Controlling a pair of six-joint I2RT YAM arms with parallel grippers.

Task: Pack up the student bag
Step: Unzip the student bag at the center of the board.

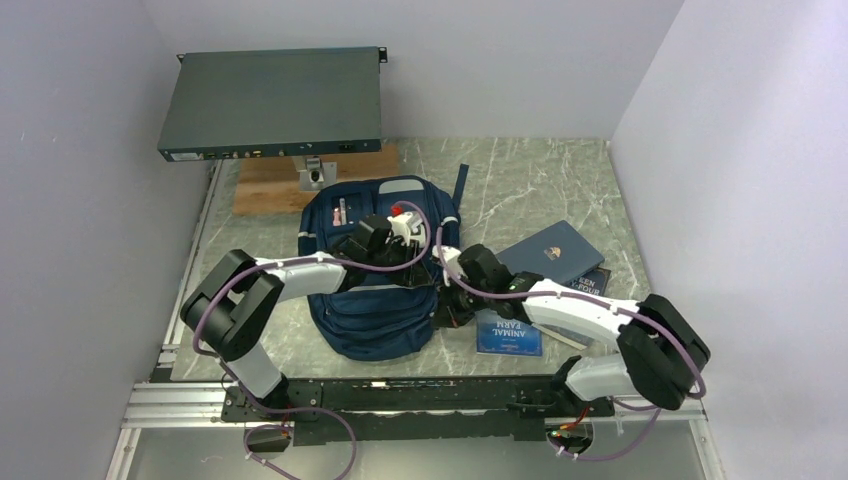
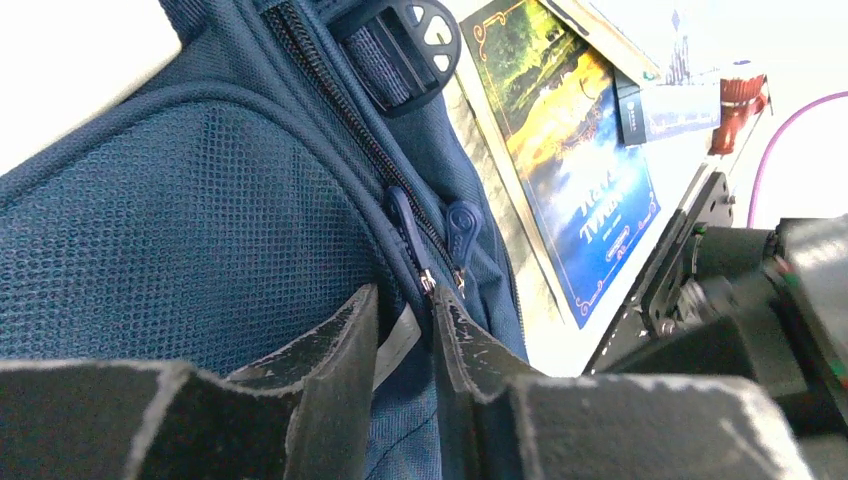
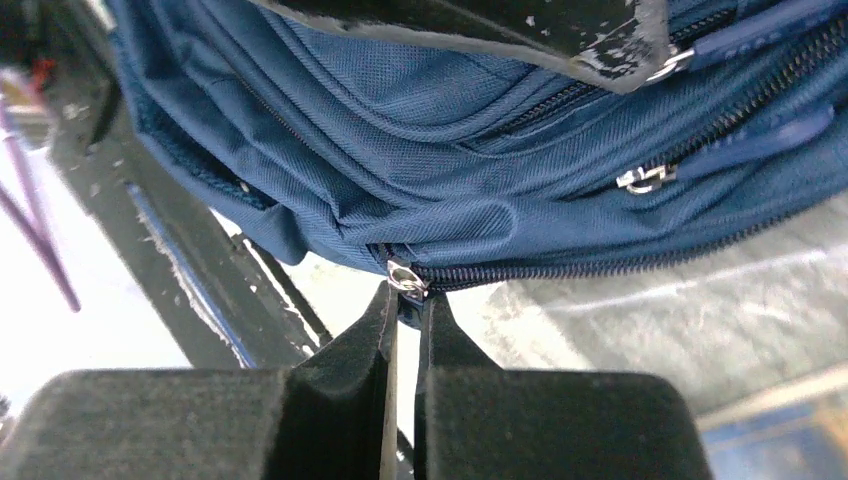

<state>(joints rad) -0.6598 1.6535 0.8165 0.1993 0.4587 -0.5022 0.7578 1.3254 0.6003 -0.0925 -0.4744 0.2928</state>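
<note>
1. Now you see one student bag [image 1: 380,320] flat on the table [image 1: 530,180], three books [image 1: 552,252] right of it.
2. Left gripper [image 2: 405,300] on it: jaws slightly parted, hold unclear.
3. Right gripper [image 3: 408,300] is clamped on one zipper pull [image 3: 404,276] at its edge.

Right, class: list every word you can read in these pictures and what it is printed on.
"ANIMAL FARM": the light-blue book beside the student bag.
"Y-FOUR": a cut-off title on the lower book, half-covered by the navy book.
Lettering on the illustrated book cover, left wrist view: too blurred to read.
</note>
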